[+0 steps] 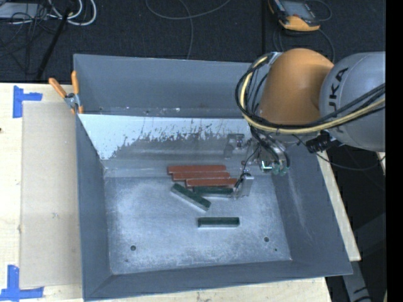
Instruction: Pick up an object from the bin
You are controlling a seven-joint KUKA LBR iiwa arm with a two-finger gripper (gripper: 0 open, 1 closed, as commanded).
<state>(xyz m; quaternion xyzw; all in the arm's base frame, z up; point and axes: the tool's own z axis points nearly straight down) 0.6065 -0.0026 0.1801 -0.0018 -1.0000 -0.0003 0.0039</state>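
Note:
My gripper (240, 162) hangs at the right of the bin's floor, open, one finger (236, 142) towards the back wall and the other finger (244, 184) low by the bars. Three reddish-brown flat bars (196, 169) (208, 181) lie side by side just left of it, and the right end of the lowest one touches or nearly touches the lower finger. A dark green bar (191, 195) lies slanted beneath them. I see nothing held between the fingers.
Another dark green bar (218, 222) lies alone on the floor nearer the front. The arm with its orange cover and cables hangs over the bin's right back corner.

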